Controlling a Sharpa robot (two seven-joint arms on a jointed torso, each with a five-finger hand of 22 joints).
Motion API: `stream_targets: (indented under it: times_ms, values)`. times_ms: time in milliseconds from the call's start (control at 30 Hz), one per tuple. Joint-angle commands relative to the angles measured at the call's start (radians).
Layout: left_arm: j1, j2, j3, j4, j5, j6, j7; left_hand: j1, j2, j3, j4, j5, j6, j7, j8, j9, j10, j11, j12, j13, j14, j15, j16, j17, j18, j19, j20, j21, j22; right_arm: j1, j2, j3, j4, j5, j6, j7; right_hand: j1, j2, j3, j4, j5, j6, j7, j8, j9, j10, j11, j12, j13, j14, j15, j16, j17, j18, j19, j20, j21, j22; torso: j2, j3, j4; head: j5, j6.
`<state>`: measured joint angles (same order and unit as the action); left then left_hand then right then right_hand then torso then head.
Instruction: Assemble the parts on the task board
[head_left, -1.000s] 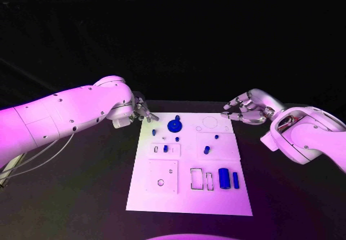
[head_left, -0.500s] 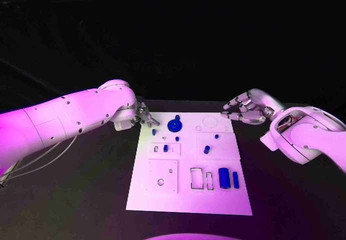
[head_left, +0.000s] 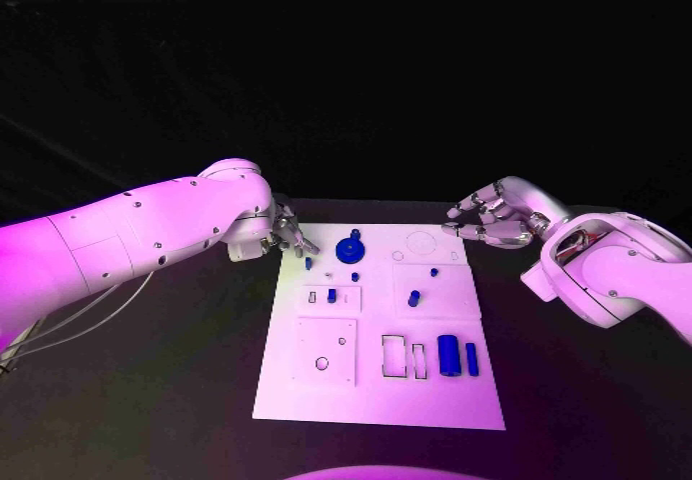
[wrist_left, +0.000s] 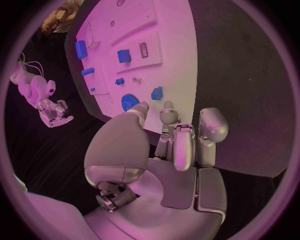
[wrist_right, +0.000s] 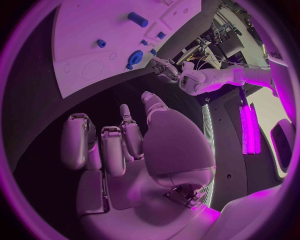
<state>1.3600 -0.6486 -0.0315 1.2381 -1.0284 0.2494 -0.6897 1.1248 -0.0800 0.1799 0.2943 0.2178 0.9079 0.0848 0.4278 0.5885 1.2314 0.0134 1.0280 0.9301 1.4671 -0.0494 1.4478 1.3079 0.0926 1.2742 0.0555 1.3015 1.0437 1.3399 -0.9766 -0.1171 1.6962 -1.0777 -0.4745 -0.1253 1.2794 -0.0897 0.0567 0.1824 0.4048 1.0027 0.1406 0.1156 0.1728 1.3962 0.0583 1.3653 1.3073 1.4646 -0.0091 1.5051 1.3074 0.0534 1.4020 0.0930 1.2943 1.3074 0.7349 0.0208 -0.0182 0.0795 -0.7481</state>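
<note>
Task board (head_left: 378, 395) between hands; left fingers (head_left: 299, 238) at far corner, both hands' fingers apart, empty.

Pink-violet light washes the scene from above, strongest on the white task board (head_left: 378, 400), which glows against the dim black table (head_left: 173, 400). The left arm (head_left: 130, 235) and right arm (head_left: 620, 270) shine brightly along their upper shells and fall into shade underneath. The room behind them is near black. In the right wrist view a vivid purple light strip (wrist_right: 248, 130) glares, and both wrist views bend the board's straight edges towards their dark circular rims.
</note>
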Motion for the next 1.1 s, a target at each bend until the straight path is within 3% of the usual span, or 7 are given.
stream_targets:
  times_ms: [33,1100]
  values:
    - [0.000,0.002,0.000,0.003,-0.005,0.038,0.001,0.005,0.009,-0.007,-0.002,0.005,0.013,-0.003,0.009,-0.004,0.007,-0.005,0.008,0.004,0.059,-0.003,0.006,0.115,0.014,0.008,0.000,0.009,0.007,0.000,0.000,0.000,0.002,-0.002,0.006,0.005,-0.005,0.009,0.001,0.005,0.004,0.003,-0.002,0.004,0.001,-0.005,-0.002,-0.004,0.060,0.074,-0.006,-0.002,0.133,0.018,-0.004,0.000,-0.004,0.039,-0.001,0.0002,-0.0002,0.000,-0.002]
    - [-0.001,0.007,-0.005,0.007,0.000,0.048,0.003,0.042,0.028,0.002,-0.005,0.006,0.050,-0.019,0.027,-0.025,0.024,-0.019,0.024,0.009,0.064,-0.015,0.013,0.123,0.010,0.020,-0.007,0.021,0.027,0.000,0.003,0.000,0.001,-0.002,0.007,0.005,-0.003,0.011,0.001,0.006,0.004,0.002,-0.002,0.005,0.001,-0.004,-0.002,-0.004,0.060,0.074,-0.006,-0.003,0.132,0.018,-0.004,0.000,-0.004,0.039,0.000,-0.0001,0.0005,-0.003,-0.006]
